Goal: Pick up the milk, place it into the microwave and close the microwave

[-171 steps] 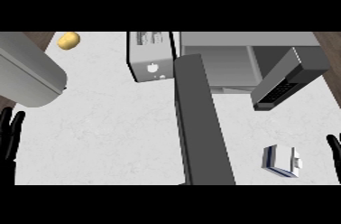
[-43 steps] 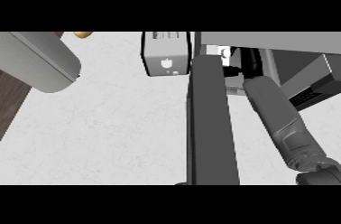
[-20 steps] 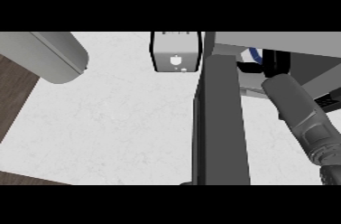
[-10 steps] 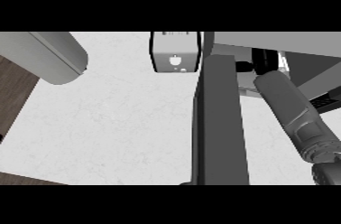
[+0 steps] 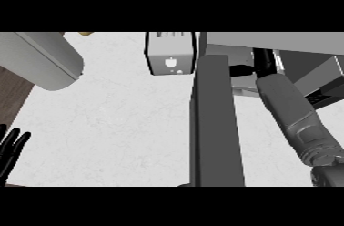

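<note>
Inside the microwave (image 5: 295, 43), right hand (image 5: 263, 61) reaches; left hand (image 5: 10, 150) rests open.

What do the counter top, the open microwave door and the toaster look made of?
Counter top: pale stone or laminate look, matte, faint mottling. Microwave door: dark grey, smooth, probably painted metal or plastic; seen edge-on. Toaster: light grey, likely brushed metal or plastic, slots on top.

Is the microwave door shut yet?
No, the microwave door stands open, edge-on, with the right forearm reaching past it into the microwave.
</note>
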{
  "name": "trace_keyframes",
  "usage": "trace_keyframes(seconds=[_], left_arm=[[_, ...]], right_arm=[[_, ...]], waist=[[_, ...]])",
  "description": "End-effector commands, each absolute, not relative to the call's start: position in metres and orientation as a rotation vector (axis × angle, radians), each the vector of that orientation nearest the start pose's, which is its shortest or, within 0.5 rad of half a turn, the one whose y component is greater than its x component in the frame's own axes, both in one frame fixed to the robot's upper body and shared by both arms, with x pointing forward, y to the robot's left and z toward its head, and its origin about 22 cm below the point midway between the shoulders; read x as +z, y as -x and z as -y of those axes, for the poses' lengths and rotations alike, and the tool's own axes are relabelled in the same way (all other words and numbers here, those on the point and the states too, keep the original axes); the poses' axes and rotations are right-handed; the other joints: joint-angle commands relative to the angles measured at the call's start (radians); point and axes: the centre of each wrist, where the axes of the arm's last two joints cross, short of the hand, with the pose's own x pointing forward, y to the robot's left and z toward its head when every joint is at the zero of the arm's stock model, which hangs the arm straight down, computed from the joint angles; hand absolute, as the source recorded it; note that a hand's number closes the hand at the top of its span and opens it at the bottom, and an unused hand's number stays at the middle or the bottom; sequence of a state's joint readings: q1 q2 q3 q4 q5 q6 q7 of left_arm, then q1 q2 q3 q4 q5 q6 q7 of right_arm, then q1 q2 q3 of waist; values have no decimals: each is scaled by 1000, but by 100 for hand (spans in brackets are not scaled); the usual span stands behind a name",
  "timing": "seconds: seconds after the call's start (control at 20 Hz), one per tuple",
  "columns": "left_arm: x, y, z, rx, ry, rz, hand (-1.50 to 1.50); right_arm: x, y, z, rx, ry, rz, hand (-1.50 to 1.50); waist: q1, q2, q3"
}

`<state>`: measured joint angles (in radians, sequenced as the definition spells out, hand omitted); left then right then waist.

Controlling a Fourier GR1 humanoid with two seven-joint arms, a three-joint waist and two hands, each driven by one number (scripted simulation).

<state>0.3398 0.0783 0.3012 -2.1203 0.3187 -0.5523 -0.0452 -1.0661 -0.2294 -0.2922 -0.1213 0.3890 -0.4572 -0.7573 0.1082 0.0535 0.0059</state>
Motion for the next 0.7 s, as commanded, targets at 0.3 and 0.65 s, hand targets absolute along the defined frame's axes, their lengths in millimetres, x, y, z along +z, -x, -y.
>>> trace_keyframes(seconds=[0.3,0.65], left_arm=[[84,-151,-294,-236,256,1907,-150],[80,-161,-268,-249,315,1862,150]], right_arm=[[-4,-419,228,269,282,1905,-150],[-49,-389,231,182,35,1883,-150]], waist=[[-46,-26,-2],[-77,-40,-4]])
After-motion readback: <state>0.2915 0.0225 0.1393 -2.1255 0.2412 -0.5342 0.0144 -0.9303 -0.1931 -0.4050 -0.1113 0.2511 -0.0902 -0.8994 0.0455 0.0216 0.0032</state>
